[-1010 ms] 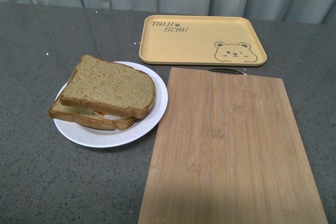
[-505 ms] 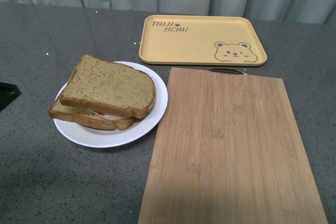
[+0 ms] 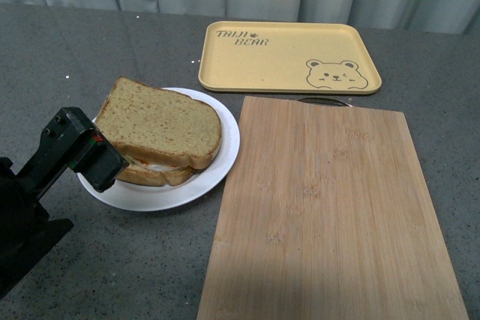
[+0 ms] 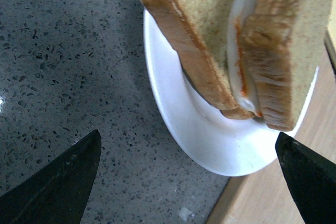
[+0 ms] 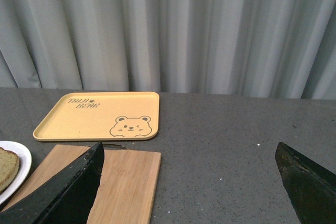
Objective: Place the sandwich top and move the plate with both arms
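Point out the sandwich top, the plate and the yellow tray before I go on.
sandwich top (image 3: 161, 121), front view, middle of its upper face.
plate (image 3: 223, 159), front view, bare white rim on its right side.
yellow tray (image 3: 281, 61), front view, plain floor between the lettering and the bear drawing.

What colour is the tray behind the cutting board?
The tray is pale yellow with a brown bear outline; front view shows it best.

The left arm (image 3: 26, 207), at eight o'clock in the front view, is bulky and matte black, with flat angular panels. The left hand (image 3: 90, 154) is a boxy black block with small round screws along its upper edge and a green-and-red mark on one side. In the wrist views the fingers (image 4: 58, 187) of this hand and of the right hand (image 5: 188, 182) are plain black wedges tapering to points.
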`<act>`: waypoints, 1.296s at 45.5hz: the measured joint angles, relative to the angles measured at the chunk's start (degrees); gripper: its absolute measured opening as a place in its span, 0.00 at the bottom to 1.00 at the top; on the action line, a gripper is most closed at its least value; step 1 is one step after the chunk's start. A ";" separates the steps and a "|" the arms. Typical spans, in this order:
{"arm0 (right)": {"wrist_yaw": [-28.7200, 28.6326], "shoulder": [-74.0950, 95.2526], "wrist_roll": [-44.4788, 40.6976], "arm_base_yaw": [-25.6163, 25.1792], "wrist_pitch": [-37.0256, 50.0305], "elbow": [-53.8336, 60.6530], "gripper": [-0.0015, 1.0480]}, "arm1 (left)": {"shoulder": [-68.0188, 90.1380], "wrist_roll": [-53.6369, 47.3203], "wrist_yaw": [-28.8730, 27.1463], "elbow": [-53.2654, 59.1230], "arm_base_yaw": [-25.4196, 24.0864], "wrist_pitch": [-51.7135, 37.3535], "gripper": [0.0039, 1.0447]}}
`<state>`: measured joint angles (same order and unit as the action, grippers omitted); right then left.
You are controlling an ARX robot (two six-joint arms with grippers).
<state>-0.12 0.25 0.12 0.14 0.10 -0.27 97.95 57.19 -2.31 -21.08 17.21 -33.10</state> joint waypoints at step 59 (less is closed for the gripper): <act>0.00 0.00 0.00 0.00 0.00 0.00 0.91 | 14.51 18.01 4.50 -2.47 -1.14 -21.64 0.03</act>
<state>-0.12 0.25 0.12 0.14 0.10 -0.27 112.46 75.20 2.20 -23.55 16.08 -54.74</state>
